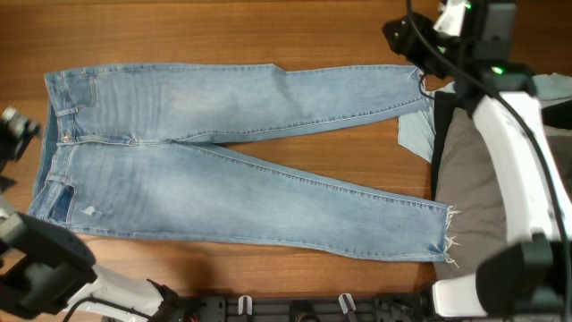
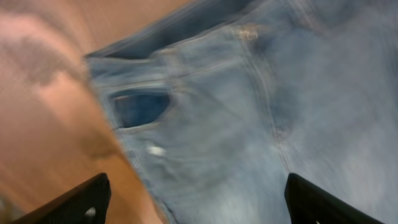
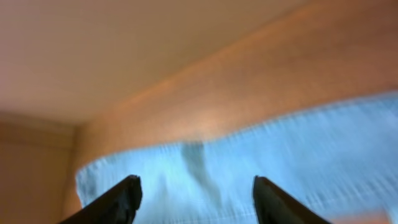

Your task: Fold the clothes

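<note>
The light blue jeans (image 1: 223, 152) lie flat on the wooden table (image 1: 268, 36), waistband at the left and both legs running right, spread apart, with frayed hems. My left gripper (image 1: 16, 132) is open just left of the waistband. In the left wrist view, the gripper (image 2: 196, 186) hovers over the pocket area of the jeans (image 2: 249, 112), empty. My right gripper (image 1: 407, 36) is open above the hem of the far leg. In the right wrist view, the gripper (image 3: 196, 183) is over that leg's end (image 3: 261, 162), empty. Both wrist views are blurred.
Grey trousers (image 1: 478, 179) and a pale blue shirt (image 1: 416, 132) lie at the right edge, partly under the right arm (image 1: 527, 152). A black rail (image 1: 295, 309) runs along the front edge. The left arm's base (image 1: 54, 268) sits at the front left.
</note>
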Action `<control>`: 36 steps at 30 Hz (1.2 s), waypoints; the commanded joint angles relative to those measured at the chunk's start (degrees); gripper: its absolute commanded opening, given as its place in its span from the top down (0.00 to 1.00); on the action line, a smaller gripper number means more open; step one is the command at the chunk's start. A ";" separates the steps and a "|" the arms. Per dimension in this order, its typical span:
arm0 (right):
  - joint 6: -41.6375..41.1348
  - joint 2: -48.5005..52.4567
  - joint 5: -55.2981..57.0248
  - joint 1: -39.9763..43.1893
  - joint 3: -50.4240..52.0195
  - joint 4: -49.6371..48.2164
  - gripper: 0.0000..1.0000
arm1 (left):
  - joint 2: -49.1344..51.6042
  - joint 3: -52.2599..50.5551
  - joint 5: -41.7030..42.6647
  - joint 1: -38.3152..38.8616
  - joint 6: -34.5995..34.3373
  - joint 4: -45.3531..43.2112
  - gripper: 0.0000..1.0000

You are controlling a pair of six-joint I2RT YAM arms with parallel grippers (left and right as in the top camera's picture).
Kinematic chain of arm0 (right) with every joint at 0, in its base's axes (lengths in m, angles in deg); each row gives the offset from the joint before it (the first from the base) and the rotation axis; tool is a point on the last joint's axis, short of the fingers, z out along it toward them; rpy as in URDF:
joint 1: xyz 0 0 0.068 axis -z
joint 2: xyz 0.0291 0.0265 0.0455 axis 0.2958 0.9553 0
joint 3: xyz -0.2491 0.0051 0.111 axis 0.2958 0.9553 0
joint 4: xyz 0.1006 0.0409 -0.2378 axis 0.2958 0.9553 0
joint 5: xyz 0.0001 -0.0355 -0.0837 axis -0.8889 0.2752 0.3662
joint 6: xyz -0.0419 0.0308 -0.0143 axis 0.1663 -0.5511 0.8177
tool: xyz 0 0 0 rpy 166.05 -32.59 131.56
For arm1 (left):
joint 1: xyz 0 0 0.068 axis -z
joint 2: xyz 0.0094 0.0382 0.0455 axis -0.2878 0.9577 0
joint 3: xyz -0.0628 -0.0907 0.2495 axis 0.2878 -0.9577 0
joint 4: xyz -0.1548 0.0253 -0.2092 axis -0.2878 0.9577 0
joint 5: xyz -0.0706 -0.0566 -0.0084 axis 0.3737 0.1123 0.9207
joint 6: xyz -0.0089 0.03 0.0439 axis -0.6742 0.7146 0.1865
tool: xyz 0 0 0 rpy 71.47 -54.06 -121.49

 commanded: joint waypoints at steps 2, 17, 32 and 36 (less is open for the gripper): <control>2.60 -3.96 3.91 -0.26 0.68 21.33 0.36 | 0.57 -13.42 0.50 -12.41 -5.27 -9.57 0.44; -1.70 -3.26 8.22 -0.24 37.27 20.61 0.09 | 12.92 -29.73 5.44 -17.27 2.97 -39.08 0.58; -14.45 8.81 15.37 2.05 46.75 -15.52 0.96 | 12.90 -29.70 8.11 -19.21 0.81 -40.94 0.96; -9.68 11.39 1.77 2.84 39.95 -16.33 0.70 | 12.90 -29.70 13.38 -19.19 1.07 -40.98 0.96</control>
